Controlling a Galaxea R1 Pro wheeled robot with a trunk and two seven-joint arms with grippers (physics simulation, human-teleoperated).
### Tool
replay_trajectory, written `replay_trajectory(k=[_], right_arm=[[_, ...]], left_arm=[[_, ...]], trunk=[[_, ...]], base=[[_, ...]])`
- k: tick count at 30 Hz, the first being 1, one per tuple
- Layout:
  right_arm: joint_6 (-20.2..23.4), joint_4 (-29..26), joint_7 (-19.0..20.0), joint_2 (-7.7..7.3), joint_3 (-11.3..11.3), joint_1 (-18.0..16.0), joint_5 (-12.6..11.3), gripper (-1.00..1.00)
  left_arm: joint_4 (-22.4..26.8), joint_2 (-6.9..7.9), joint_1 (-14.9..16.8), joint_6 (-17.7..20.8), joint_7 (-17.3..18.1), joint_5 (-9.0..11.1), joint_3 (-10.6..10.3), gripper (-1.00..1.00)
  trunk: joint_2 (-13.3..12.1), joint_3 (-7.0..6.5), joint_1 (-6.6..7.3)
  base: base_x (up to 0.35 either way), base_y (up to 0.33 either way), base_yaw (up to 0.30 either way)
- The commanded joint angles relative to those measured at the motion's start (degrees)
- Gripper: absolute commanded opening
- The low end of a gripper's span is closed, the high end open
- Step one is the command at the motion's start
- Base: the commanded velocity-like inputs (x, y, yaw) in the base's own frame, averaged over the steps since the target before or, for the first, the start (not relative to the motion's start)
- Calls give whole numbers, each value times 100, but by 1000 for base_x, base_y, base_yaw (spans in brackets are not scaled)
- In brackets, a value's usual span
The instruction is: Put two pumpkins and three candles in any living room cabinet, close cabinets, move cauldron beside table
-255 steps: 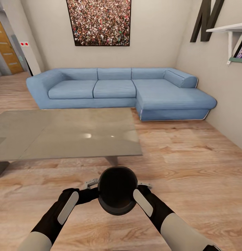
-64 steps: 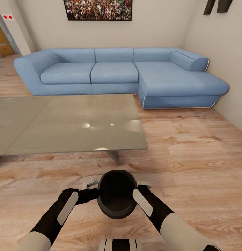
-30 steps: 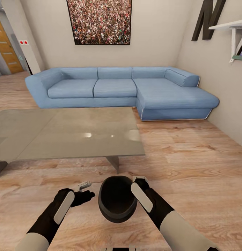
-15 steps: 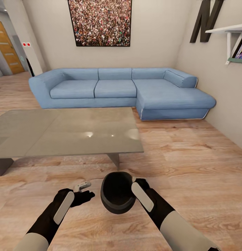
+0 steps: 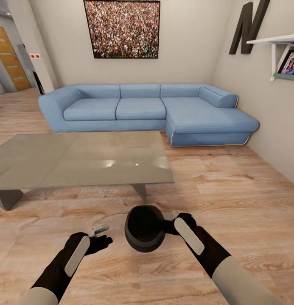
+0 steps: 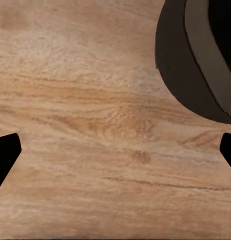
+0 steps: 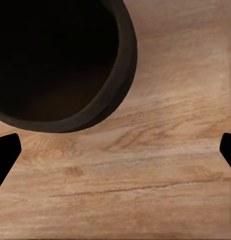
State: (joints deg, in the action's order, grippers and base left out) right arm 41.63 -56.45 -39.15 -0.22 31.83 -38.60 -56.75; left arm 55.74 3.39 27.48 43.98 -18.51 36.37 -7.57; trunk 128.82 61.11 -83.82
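I am looking down over both arms at the cauldron [image 5: 144, 228], which is sitting on the wooden floor [image 5: 231, 186] just in front of the table [image 5: 79, 159], near the table's leg [image 5: 140, 192] at about 12 o'clock from the pot. My left gripper [image 5: 100, 231] is hanging at about 9 o'clock from the cauldron, apart from it, with its fingers spread wide and nothing between them; in the left wrist view I am seeing its two dark fingertips [image 6: 6, 152] at the frame's edges over bare boards, with the cauldron's belly off to one side. My right gripper [image 5: 174, 216] is sitting at about 3 o'clock, just beside the pot's rim. In the right wrist view its fingertips [image 7: 5, 150] are likewise standing far apart over the floor, the cauldron's dark mouth lying beyond them, not between them. A blue sofa [image 5: 147, 110] is standing beyond the table.
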Motion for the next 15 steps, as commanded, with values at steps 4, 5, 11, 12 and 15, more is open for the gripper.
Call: replay_trajectory(k=[4, 5, 11, 12, 15], right_arm=[[-82, 62, -48, -91, 11, 2, -20, 100], [-109, 89, -34, -148, 13, 5, -18, 100], [-344, 234, -32, -356, 27, 52, 3, 100], [-368, 276, -27, -363, 29, 88, 17, 100], [-567, 471, -2, -371, 44, 169, 16, 100]], left_arm=[[-46, 4, -42, -23, -239, 75, -21, 100], [-83, 2, -60, -28, -252, 79, -21, 100], [-371, -5, -123, -275, -274, 80, -25, 100], [-433, -5, -129, -333, -273, 80, -25, 100], [-571, -24, -136, -414, -274, 69, -33, 100]], trunk=[[-160, -67, 92], [-200, -85, 114], [-440, -193, 245], [-480, -211, 267], [-601, -265, 333]], base=[[-77, 0, 0], [-22, 0, 0], [-6, 0, 0], [0, 0, 0], [0, 0, 0]])
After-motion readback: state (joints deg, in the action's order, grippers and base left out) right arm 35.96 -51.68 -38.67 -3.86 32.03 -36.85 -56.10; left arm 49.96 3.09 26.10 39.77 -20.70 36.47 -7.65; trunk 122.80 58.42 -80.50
